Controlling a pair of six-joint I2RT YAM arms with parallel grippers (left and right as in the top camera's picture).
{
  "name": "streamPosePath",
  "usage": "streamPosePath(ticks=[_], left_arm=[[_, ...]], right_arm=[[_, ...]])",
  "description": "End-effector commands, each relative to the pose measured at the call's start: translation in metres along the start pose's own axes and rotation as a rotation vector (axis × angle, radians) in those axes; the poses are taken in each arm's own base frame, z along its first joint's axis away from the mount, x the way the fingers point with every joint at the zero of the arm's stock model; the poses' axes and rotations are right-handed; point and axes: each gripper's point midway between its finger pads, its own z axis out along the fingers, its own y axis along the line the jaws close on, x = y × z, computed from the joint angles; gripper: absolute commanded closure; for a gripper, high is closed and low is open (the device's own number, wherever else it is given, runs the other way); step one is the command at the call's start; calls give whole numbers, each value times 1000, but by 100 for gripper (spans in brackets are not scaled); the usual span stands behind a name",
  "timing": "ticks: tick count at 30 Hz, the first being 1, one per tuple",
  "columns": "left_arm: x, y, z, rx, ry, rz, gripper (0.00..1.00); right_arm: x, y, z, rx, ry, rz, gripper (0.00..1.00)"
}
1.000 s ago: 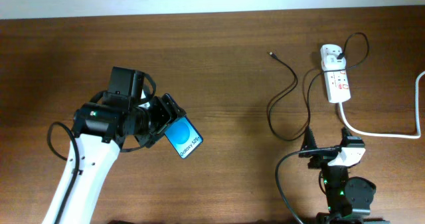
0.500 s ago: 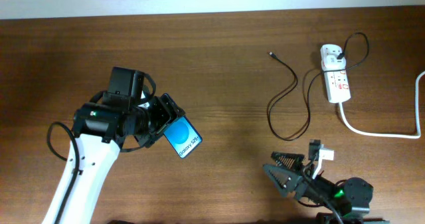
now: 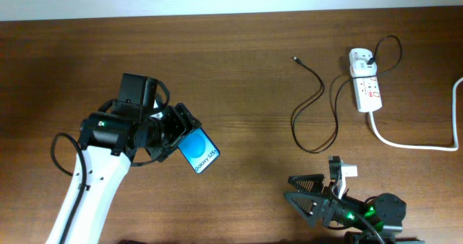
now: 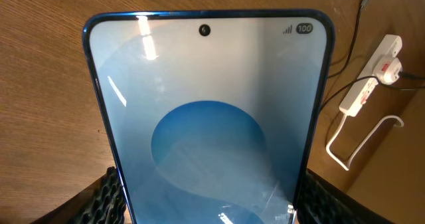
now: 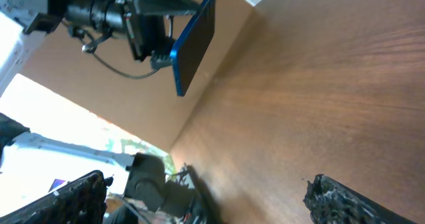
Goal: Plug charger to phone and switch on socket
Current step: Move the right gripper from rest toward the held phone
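Note:
My left gripper (image 3: 173, 134) is shut on the phone (image 3: 199, 149), whose blue lit screen fills the left wrist view (image 4: 209, 117); it is held above the table's left middle. The phone also shows edge-on in the right wrist view (image 5: 192, 44). The charger (image 3: 316, 103), a thin black cable, lies looped at the right, its connector tip (image 3: 295, 58) free on the table and its plug in the socket (image 3: 366, 81), a white strip at the far right. My right gripper (image 3: 298, 193) is open and empty at the front right, pointing left.
The socket's thick white cord (image 3: 419, 144) runs off toward the right edge. The socket and cord also show in the left wrist view (image 4: 372, 78). Bare brown wood lies between the phone and the cable.
My right arm swung from pointing up toward the cable to lying low and pointing left, jaws spread. The left arm and phone have not moved.

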Motion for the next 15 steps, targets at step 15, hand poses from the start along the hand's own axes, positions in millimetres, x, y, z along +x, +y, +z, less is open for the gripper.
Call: streamPosePath(ticks=[15], left_arm=[[-2,-4,-9,21,-25,20,68]], right_arm=[[-12,2,0,23,-50,103,2]])
